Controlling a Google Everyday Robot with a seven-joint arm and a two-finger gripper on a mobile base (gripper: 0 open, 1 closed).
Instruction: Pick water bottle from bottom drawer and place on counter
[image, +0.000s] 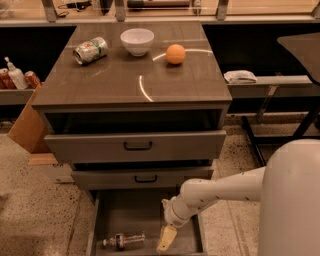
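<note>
The water bottle (123, 241) lies on its side in the open bottom drawer (142, 215), near the drawer's front left, white cap pointing left. My gripper (166, 239) hangs over the drawer's right half, to the right of the bottle and apart from it, pointing down. A yellowish finger (167, 238) shows below the white wrist. The counter (130, 75) is the glossy dark top of the cabinet, above the drawers.
On the counter stand a crushed green-and-silver can (90, 50), a white bowl (137, 41) and an orange (175, 53). The two upper drawers (136, 146) are partly pulled out above the bottom one. A cardboard box (29, 125) sits left of the cabinet; a bench (270, 82) stands right.
</note>
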